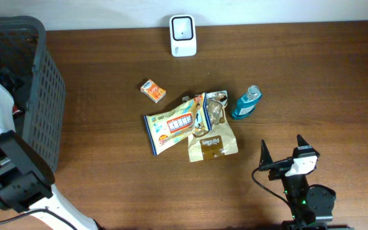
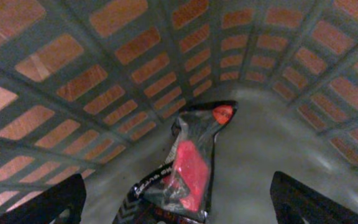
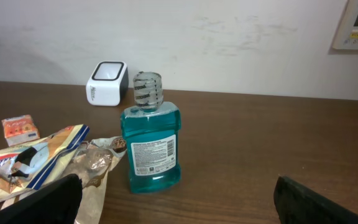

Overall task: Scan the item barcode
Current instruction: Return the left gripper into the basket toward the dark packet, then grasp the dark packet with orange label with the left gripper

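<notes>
Two claws are seen, both spread and holding nothing. At the far left, inside the grey basket, the left claw is hung over a red-and-black packet, which lies on the basket floor between the fingers; no pinch on it can be made out. Further right on the desk, a snack bag and a brown packet are heaped near the middle, an orange box apart from them, with the white scanner at the far edge. Because the bags overlap, two could be dragged together if one were picked.

Right of the heap, a blue bottle is stood upright. It is judged the likeliest item to be scanned next. It could be tipped by an off-centre finger, slipped from a smooth grip, or shown to the scanner with its code turned away. The bottle lies beyond the right claw, slightly to its left, apart from it.
</notes>
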`<state>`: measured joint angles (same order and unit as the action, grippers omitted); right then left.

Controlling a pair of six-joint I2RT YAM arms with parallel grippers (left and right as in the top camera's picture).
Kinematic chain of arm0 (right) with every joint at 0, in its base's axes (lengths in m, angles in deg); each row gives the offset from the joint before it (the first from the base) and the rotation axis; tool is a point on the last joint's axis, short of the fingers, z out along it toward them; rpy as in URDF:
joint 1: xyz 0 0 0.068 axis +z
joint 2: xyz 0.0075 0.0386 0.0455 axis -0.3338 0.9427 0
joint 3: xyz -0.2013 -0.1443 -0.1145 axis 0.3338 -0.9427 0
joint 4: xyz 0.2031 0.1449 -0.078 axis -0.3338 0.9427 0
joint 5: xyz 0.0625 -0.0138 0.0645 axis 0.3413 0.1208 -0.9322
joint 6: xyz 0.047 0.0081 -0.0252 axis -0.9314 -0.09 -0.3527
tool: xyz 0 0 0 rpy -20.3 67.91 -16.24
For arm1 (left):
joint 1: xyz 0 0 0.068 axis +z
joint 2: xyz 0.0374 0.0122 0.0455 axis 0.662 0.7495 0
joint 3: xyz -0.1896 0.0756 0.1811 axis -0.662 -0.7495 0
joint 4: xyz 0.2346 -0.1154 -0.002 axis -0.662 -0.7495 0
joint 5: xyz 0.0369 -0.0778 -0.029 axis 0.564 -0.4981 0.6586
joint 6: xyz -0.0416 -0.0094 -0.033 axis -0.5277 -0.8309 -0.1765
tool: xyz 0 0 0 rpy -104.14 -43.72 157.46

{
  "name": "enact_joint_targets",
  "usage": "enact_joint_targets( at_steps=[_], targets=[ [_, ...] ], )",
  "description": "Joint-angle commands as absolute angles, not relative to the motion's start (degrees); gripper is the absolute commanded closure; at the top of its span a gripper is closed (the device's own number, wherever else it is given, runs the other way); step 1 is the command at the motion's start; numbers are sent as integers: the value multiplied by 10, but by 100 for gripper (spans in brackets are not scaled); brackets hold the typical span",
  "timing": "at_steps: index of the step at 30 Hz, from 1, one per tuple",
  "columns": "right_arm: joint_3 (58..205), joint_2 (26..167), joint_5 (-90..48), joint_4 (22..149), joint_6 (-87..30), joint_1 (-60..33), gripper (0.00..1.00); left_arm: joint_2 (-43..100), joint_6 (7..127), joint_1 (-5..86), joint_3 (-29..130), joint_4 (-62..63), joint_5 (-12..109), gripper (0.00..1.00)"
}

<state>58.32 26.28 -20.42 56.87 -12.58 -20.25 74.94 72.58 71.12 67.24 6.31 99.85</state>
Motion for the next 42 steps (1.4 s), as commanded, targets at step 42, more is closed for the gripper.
enact_joint_targets(
  at_steps=[42],
  targets=[
    [578, 259, -201, 570, -126, -202, 2, 842, 719, 728, 579, 234, 966, 27]
  ],
)
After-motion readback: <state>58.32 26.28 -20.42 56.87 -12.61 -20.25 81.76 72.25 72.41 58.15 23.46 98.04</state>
